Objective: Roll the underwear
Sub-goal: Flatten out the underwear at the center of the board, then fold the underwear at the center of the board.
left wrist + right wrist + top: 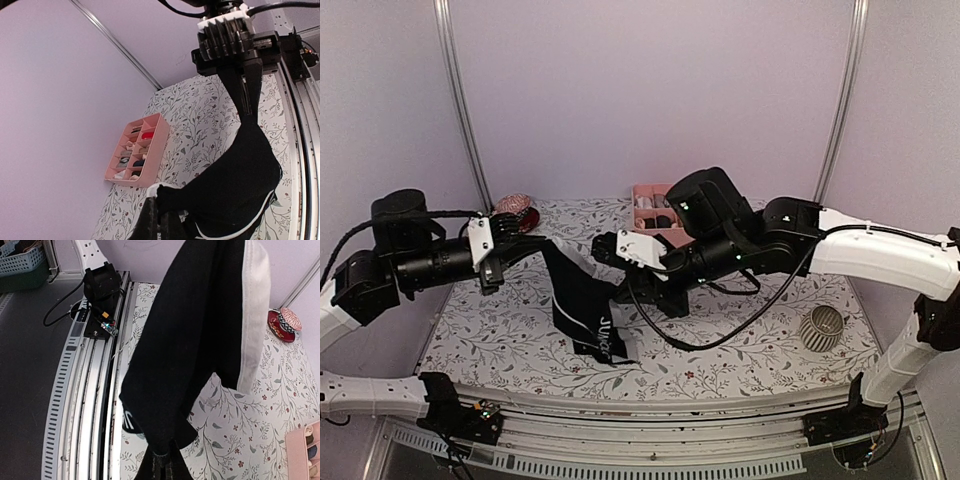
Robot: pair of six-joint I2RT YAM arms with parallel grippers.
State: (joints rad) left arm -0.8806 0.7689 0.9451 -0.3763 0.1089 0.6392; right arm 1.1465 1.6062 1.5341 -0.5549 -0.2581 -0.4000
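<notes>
Above the flower-print table (740, 350), the black underwear (582, 300) hangs stretched between the two arms. Its lettered edge sags well above the tabletop, and the left gripper (523, 242) and right gripper (603, 247) are each clamped shut on a corner. To roll it well, I'd reckon it wants laying flat and smooth first, before either pinch lets go. Plain lilac walls close the space in, and a pink tray (645, 205) sits at the back.
</notes>
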